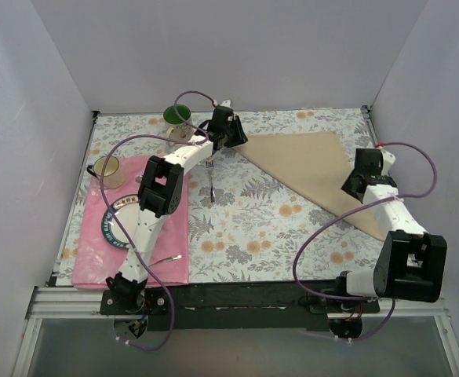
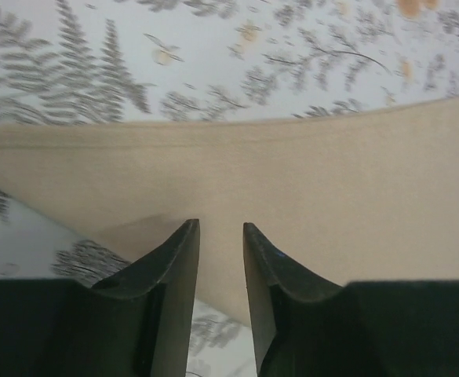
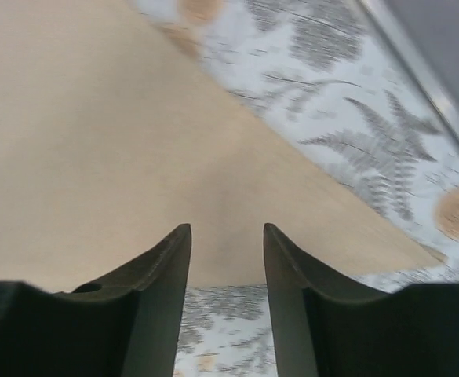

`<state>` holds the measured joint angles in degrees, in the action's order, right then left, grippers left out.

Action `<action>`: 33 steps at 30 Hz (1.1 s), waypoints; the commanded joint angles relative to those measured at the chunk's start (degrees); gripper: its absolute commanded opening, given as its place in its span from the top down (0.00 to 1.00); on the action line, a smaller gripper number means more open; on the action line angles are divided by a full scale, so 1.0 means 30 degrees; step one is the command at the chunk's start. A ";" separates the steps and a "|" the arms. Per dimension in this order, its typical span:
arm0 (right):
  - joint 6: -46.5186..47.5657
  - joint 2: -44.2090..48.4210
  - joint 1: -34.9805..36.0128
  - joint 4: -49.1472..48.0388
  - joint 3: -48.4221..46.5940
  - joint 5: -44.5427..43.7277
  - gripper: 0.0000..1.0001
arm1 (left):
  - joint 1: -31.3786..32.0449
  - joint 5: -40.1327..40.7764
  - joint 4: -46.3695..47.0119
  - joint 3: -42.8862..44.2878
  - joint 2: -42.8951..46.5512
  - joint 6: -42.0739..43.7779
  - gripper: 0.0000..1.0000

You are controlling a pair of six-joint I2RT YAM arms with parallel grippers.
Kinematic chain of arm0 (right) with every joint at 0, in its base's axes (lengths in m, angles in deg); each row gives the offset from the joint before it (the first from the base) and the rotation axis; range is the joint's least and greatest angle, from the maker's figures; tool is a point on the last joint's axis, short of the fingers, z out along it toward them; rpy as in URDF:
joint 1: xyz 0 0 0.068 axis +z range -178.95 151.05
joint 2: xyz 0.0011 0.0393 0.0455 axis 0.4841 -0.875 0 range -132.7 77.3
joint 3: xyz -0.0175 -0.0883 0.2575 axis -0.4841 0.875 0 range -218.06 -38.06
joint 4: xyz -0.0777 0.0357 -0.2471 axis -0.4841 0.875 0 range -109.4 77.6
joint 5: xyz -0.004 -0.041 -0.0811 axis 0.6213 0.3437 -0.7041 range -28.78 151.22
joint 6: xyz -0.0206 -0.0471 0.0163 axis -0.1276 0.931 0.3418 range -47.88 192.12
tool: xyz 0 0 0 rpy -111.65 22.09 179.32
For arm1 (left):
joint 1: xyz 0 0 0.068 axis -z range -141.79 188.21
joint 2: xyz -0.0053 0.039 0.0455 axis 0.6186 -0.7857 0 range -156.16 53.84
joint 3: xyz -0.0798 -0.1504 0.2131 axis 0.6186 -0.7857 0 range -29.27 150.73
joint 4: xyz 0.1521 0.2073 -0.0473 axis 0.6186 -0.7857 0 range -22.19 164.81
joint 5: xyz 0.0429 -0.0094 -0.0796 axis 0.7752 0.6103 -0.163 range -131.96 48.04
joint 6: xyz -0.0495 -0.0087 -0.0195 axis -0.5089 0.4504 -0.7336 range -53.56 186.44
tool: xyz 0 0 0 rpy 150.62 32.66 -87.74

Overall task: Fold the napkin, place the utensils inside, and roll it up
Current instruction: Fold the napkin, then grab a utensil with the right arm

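Lift straight off the napkin, 1 flat triangle far right, left gripper narrowly parted, right gripper wider, both empty; avoid dragging corners before fetching the fork.

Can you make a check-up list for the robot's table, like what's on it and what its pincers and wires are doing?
Surface: floral tablecloth, lying flat.
Job's things: tan napkin folded into a triangle; fork on the cloth to its left, not touching; another silver utensil on the pink placemat.
Clutter: plate, tan mug, green cup.
Pincers: left pincer open over the napkin's left corner; right pincer open over its right edge.
Cables: purple cables loop along both arms.
Surroundings: plain pale walls on three sides.
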<state>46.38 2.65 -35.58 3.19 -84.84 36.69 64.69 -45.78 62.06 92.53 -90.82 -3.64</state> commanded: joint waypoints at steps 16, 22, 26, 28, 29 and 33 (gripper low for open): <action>0.2169 -0.5674 0.9677 -0.5061 -0.5677 0.7390 0.30 | 0.1429 0.0974 -0.2859 -0.5027 0.9219 -0.0808 0.38; 0.2104 -0.8595 1.2607 -0.5983 -0.8681 0.8589 0.25 | 0.0374 0.5044 -0.4596 -0.9390 1.6394 -0.1541 0.02; 0.3067 -1.3595 1.4775 -0.1862 -1.4861 0.8295 0.21 | -0.0444 0.5551 -0.4685 -1.3780 2.0906 -0.1775 0.02; 0.3392 -1.5361 1.5948 -0.0359 -1.8920 0.6865 0.20 | -0.1088 0.5548 -0.5033 -1.4930 2.2842 -0.1950 0.02; 0.3538 -1.7052 1.6270 0.0489 -2.0396 0.6483 0.20 | -0.1266 0.5636 -0.5181 -1.5428 2.3400 -0.2067 0.02; 0.3627 -2.0170 1.7501 0.3714 -2.5063 0.5192 0.21 | -0.1766 0.6104 -0.5416 -1.7539 2.5512 -0.2185 0.02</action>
<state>55.63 -52.01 13.86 1.94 -149.39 57.25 60.71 -30.48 50.32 45.14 -15.79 -9.48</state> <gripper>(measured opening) 0.798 0.981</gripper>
